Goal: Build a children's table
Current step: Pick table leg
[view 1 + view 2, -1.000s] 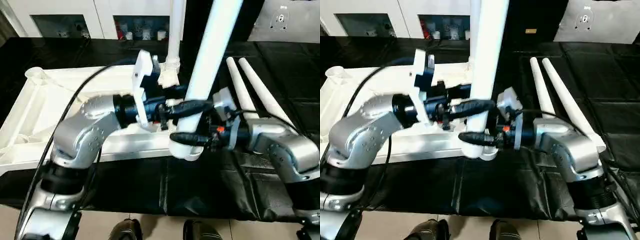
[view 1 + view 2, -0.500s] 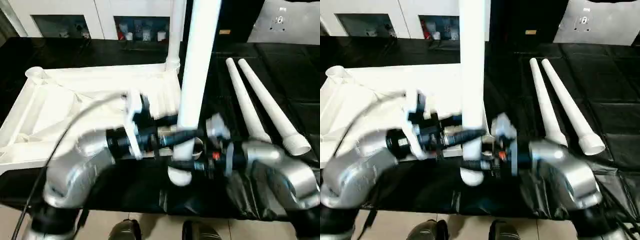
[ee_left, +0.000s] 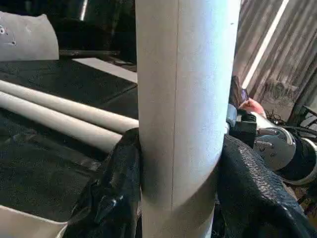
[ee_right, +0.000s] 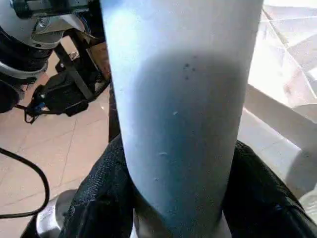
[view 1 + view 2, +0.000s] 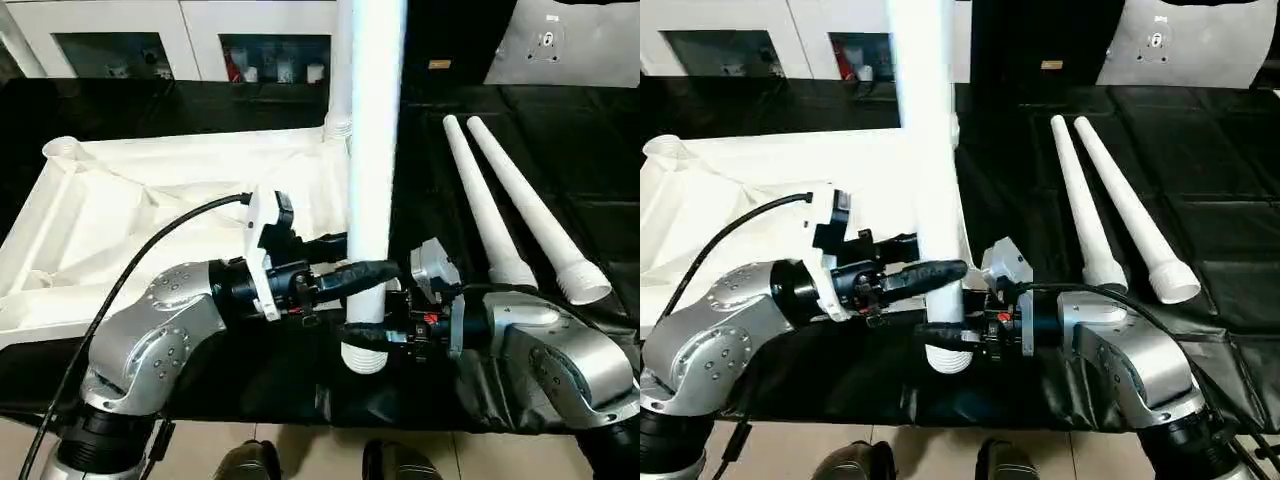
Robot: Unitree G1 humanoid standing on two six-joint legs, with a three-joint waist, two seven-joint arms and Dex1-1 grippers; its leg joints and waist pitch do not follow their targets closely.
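Note:
The children's table top (image 5: 150, 215) lies upside down on the left, ribs up, with round corner sockets. One white leg (image 5: 342, 70) stands in its far right socket. A second leg (image 5: 374, 170) is held upright just off the top's near right corner, its wide end (image 5: 363, 358) hanging above the black cloth. My left gripper (image 5: 368, 274) is shut on this leg from the left, and my right gripper (image 5: 364, 336) is shut on it lower down from the right. In the wrist views black fingers (image 3: 111, 193) (image 4: 99, 198) press both sides of the tube.
Two more white legs (image 5: 482, 205) (image 5: 535, 215) lie side by side on the black-covered work table (image 5: 560, 130) to the right. A black cable (image 5: 140, 280) loops over my left forearm. White cabinets (image 5: 250, 30) stand behind. Shoes (image 5: 250, 462) show at the table's near edge.
The held leg has gone from leaning right to upright. Both grippers, still shut on it, have drawn it nearer to me and slightly lower, off the table top's corner.

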